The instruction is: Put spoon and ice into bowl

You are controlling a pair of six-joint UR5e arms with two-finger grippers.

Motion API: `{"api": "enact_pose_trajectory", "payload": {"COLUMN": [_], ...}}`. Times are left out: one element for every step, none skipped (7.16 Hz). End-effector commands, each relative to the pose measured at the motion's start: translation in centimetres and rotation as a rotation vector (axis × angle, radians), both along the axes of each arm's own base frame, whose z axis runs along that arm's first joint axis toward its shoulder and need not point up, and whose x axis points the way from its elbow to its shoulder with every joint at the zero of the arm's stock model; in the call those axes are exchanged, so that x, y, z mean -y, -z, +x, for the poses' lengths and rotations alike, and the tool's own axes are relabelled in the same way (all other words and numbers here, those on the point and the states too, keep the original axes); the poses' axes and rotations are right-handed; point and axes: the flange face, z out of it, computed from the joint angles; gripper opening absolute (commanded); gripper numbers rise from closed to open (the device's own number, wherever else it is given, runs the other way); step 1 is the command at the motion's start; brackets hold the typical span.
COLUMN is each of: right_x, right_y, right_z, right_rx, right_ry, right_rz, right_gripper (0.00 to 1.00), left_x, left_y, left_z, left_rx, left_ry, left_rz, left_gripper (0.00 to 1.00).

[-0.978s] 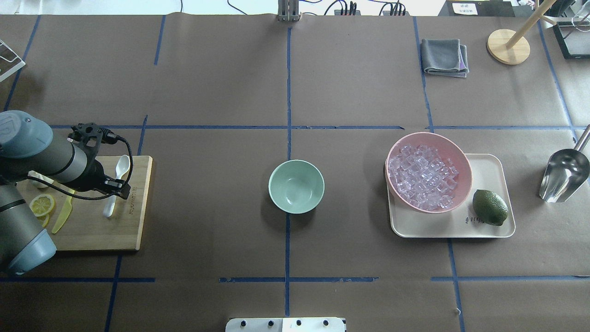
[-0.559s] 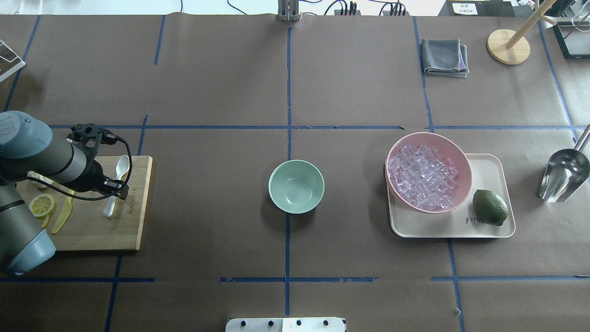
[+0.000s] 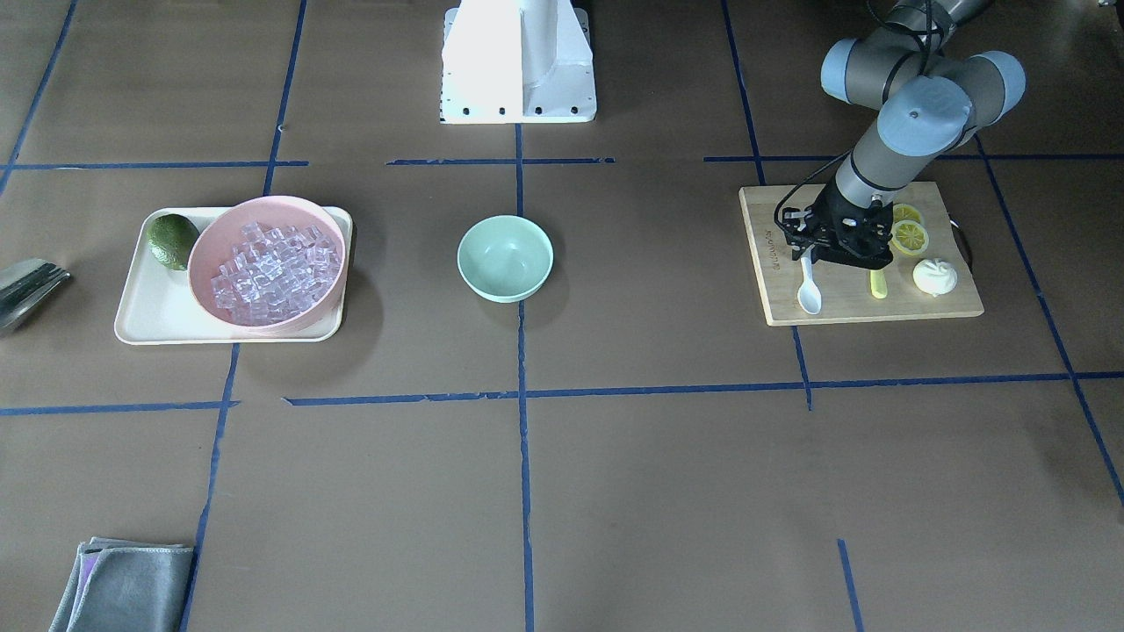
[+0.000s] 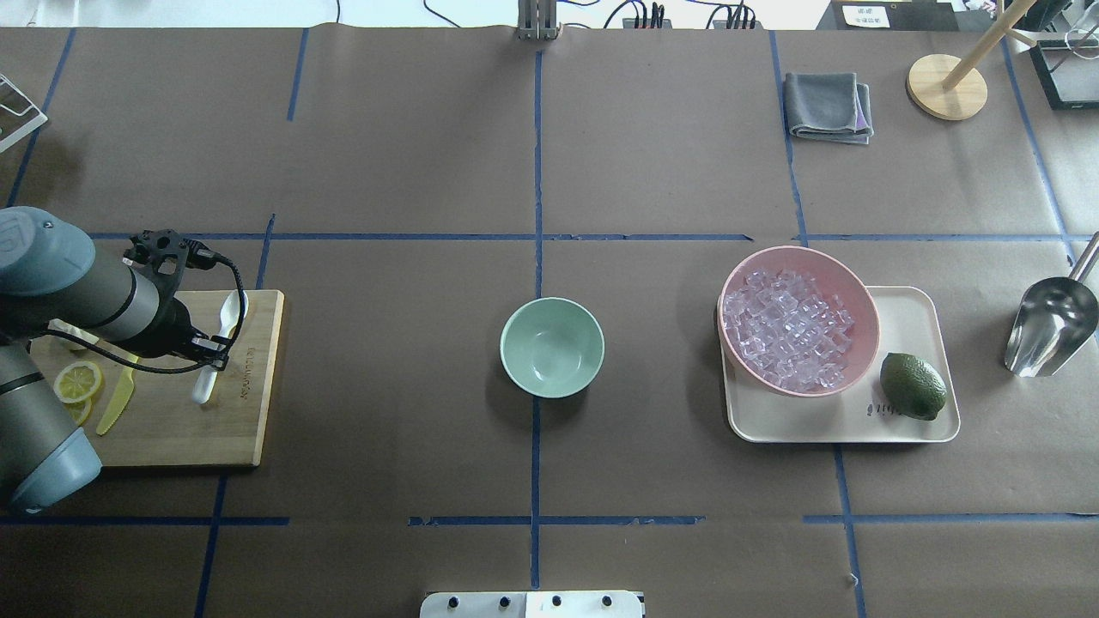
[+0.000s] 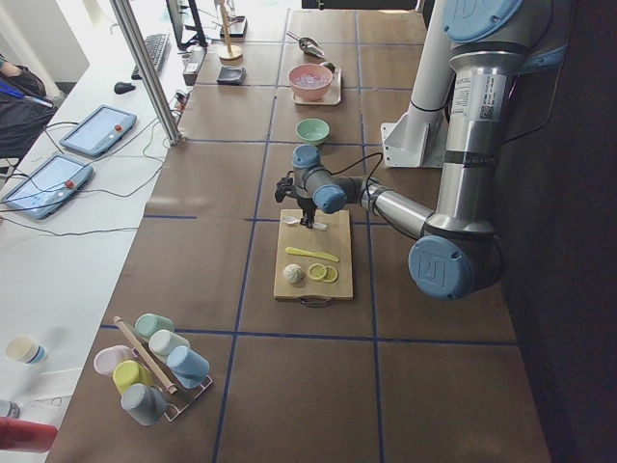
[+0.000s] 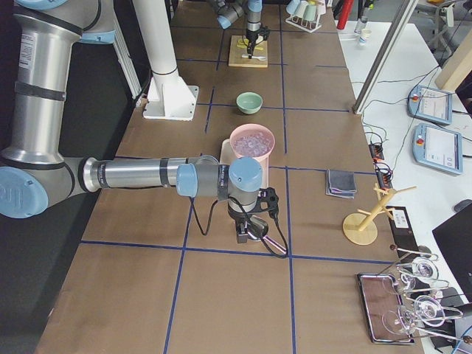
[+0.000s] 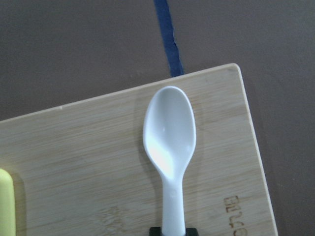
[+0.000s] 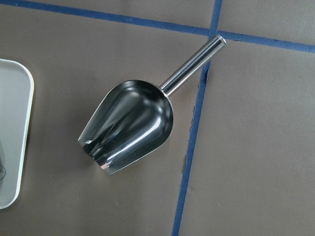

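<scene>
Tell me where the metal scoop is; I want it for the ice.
In the overhead view the metal scoop lies at the far right, just right of the tray holding the pink bowl and lime.

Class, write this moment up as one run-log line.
phase: spoon pickup | left gripper: at spoon handle on cutting board, grip unclear | bowl: empty | ice: in pink bowl

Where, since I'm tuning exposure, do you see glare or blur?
Right wrist view: sharp, with bright streaks of glare inside the scoop. Left wrist view: a soft highlight on the spoon, and the picture is slightly soft. Front-facing view: the white robot base is washed out.
</scene>
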Motion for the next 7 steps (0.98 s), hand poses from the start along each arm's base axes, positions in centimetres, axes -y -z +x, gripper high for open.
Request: {"api": "enact_pose_trajectory", "payload": {"right_x": [0.0,0.0,0.0,0.0,0.0,0.0,0.0], "right_y": [0.0,0.0,0.0,-0.1,-0.1,0.0,0.0], "right_z": [0.0,0.0,0.0,0.0,0.0,0.0,0.0], "right_rx": [-0.002,-0.001,-0.001,-0.002,-0.002,0.0,0.001], "right_ry": [0.0,0.0,0.0,0.0,0.0,-0.001,-0.001], "right_rz": [0.0,0.001,0.001,-0.002,-0.002,-0.002,-0.002], "right_gripper": [1.0,1.0,1.0,1.0,1.0,1.0,1.0], "left_x": [0.2,0.2,1.3,1.5,0.8,0.8,0.6], "left_y": [2.1,3.6,7.8,11.3,13.7,17.3,20.3], "left_z": [-0.4,0.0,1.7,3.5,6.0,8.3,9.8], "left_rx": [-0.031,-0.053,-0.108,-0.155,-0.155,-0.132,-0.128], "left_ry": [0.006,-0.007,-0.047,-0.077,-0.108,-0.126,-0.124], "left_rz": [0.027,0.054,0.142,0.189,0.182,0.158,0.129], "left_gripper": [0.0,0.0,0.0,0.0,0.0,0.0,0.0]}}
